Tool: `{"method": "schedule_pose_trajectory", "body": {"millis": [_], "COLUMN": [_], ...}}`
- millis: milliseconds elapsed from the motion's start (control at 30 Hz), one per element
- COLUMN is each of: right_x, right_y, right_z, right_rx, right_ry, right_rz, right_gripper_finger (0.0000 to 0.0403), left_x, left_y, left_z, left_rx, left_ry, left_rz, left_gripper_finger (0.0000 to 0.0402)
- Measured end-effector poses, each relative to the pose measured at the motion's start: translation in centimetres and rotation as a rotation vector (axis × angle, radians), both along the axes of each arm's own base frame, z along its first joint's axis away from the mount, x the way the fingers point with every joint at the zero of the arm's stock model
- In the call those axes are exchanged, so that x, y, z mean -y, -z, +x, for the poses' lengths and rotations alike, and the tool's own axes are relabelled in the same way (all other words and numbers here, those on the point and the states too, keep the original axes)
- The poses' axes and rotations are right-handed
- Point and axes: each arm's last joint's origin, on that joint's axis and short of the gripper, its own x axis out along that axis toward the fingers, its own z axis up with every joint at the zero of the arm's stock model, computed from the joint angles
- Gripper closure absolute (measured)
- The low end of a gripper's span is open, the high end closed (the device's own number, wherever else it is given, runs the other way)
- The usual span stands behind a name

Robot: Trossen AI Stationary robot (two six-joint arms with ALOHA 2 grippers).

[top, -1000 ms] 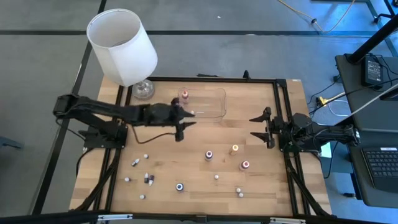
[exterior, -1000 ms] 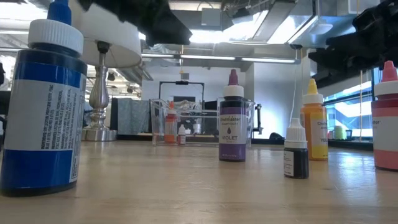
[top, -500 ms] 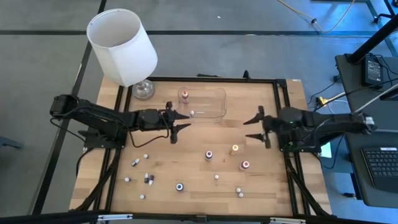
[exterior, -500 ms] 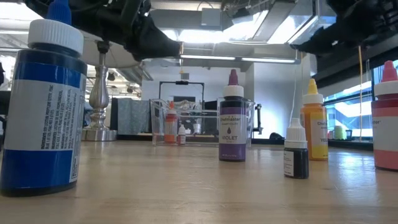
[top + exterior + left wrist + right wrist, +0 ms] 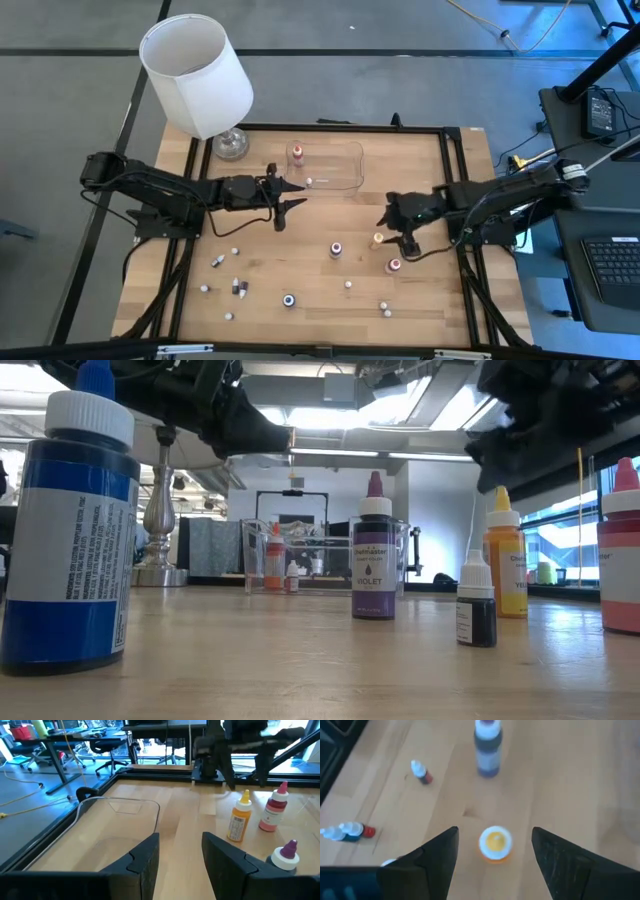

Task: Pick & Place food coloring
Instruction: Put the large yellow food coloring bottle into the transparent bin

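Observation:
Food coloring bottles stand on the table: orange [image 5: 377, 239], red [image 5: 394, 265], purple [image 5: 336, 249] and blue [image 5: 288, 299], with tiny ones [image 5: 217, 261] scattered on the near left. One red-capped bottle [image 5: 297, 152] and a tiny white one [image 5: 309, 181] stand in the clear tray [image 5: 340, 150]. My right gripper [image 5: 392, 232] hovers open over the orange bottle [image 5: 495, 842], pointing down, one finger on either side of its cap and clear of it. My left gripper [image 5: 290, 196] is open beside the tray's near-left corner and holds nothing.
A white-shaded lamp [image 5: 197, 75] stands at the table's far left corner. A black frame [image 5: 345, 128] runs around the table top. Bare wood lies between the tray and the standing bottles. The big blue bottle [image 5: 70, 530] fills the low view's left.
My right gripper has swung from the table's right side toward the middle, tipped downward and come over the orange bottle, staying open. My left gripper drew back a little from the tray toward the table's left, then kept still. No bottle has moved.

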Motion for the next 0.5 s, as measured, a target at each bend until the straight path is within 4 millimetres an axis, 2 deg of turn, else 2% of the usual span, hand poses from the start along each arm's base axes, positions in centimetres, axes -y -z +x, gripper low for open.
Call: {"method": "schedule_pose_trajectory", "body": {"millis": [167, 500], "right_x": [-0.8, -0.8], "right_y": [1.4, 2.8], "right_z": [0.7, 1.7], "right_rx": [-0.064, -0.104], "right_ry": [-0.026, 0.01], "right_rz": [-0.013, -0.071], "right_gripper_finger": [0.015, 0.015], "left_x": [0.0, 0.0], "left_y": [0.0, 0.0], "left_z": [0.0, 0.0], "left_rx": [-0.001, -0.002], "left_ry": [0.0, 0.001], "left_rz": [0.0, 0.0], "left_gripper_finger": [0.0258, 0.0258]}}
